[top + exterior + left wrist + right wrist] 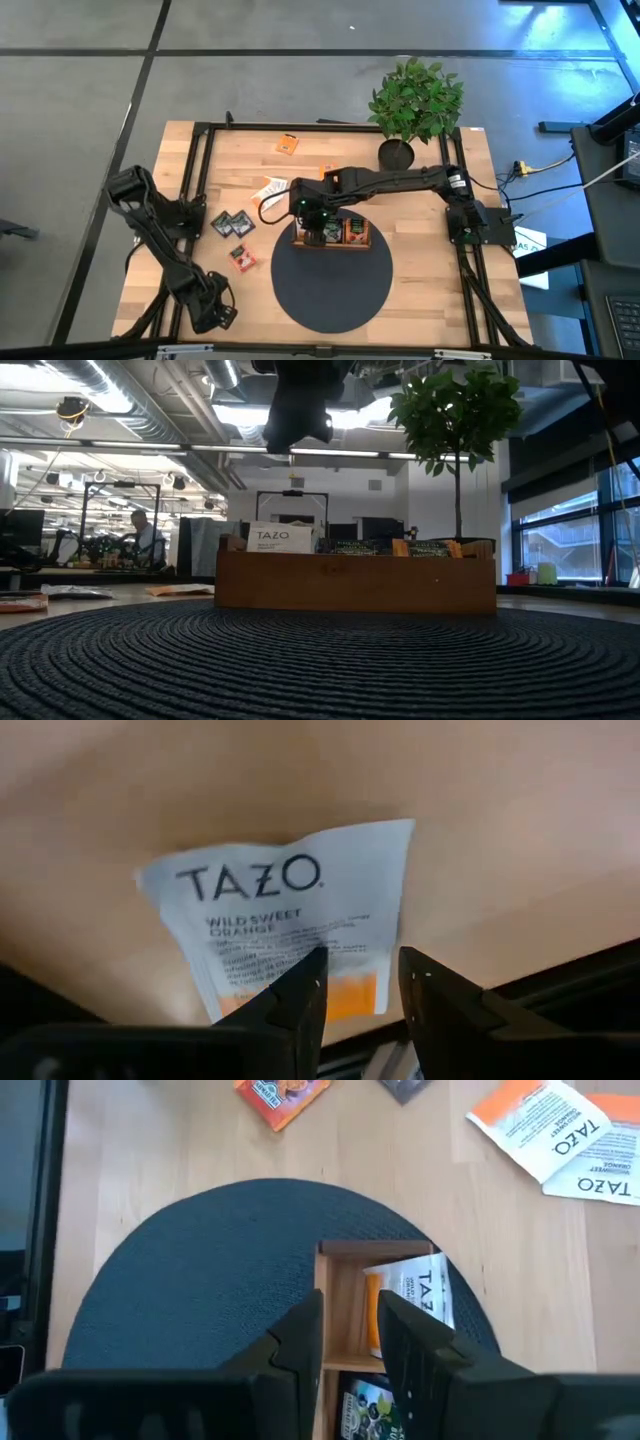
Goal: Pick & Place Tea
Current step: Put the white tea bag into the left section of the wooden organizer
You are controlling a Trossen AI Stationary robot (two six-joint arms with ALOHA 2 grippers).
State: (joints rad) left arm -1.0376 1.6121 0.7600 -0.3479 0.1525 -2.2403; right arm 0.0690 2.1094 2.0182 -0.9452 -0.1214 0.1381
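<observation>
An office is showing behind the table [420, 250] in the low view. The right gripper [350, 1335], jaws slightly apart and empty, is hovering over the wooden tray [340, 1295], where a white-and-orange sachet [420, 1295] is leaning. The left gripper [360, 985], at eight o'clock, is hanging parted over another sachet [290, 920].

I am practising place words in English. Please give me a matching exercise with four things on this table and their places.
Things:
1. wooden tray
2. two black sachets
3. orange sachet
4. white TAZO sachet

Places:
A. alone on bare wood, near the table edge where the potted plant stands
B. upright in an end compartment of the tray
C. on the dark round mat
D. side by side on bare wood, on the left arm's side of the tray

Pairs: 1-C, 2-D, 3-A, 4-B
</observation>
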